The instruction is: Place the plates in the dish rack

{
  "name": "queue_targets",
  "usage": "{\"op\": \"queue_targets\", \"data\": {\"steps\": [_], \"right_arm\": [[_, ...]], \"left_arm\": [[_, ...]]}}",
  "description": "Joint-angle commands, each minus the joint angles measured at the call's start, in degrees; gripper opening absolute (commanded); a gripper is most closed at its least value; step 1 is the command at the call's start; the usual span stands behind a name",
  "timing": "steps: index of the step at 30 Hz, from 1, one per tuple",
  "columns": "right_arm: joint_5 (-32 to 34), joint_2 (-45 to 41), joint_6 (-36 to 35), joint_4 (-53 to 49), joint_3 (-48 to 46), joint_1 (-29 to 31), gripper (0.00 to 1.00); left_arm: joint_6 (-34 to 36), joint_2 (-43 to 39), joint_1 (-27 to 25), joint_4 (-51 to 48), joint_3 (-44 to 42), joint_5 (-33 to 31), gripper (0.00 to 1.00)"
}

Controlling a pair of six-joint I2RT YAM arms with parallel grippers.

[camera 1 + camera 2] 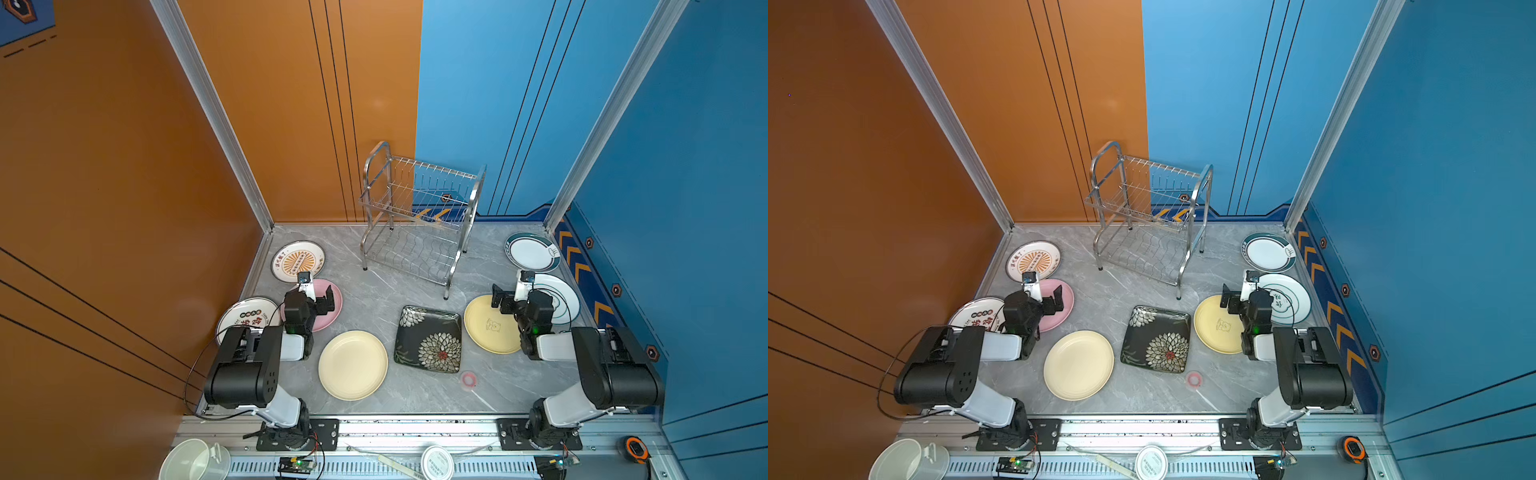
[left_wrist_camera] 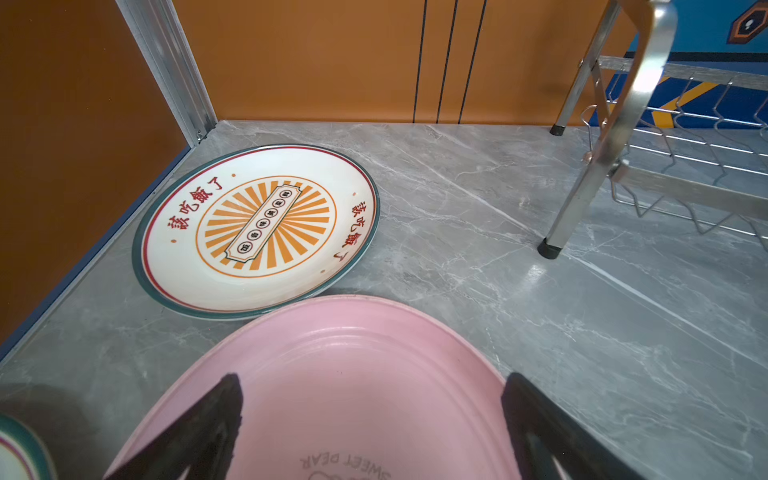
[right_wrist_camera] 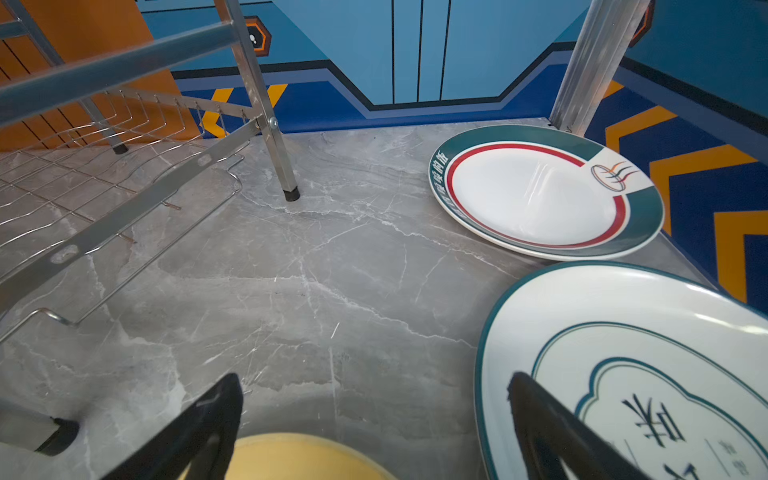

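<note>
The rack (image 1: 419,216) stands at upper centre of the table (image 1: 374,291). Below it lie the black plate (image 1: 429,338), the cream plate (image 1: 353,365) to its left and the yellow plate (image 1: 490,324) to its right.

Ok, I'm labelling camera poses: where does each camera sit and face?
Both top views: high on the robot's side, looking down on the table and rack; the left arm and right arm show whole.
Left wrist: low over the pink plate, facing the orange-striped plate; only the open left gripper shows.
Right wrist: low over the table, facing the far teal-rimmed plate; only the open right gripper shows.
Shared: both wrist views catch the rack's legs.
</note>
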Motion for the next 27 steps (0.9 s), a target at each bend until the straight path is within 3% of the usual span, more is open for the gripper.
{"op": "queue_targets", "data": {"steps": [1,27], "right_arm": [[-0.87,0.22,-0.19,-0.57,0.56,-0.08,1.0],[-0.76,0.11,-0.1,-0.53,0.62,-0.08,1.0]], "left_arm": [[0.81,0.42,-0.18,-0.68,0.77,1.18,0.98],[2.02,0.37,-0.51,-1.17,0.98,3.84,0.98]]}}
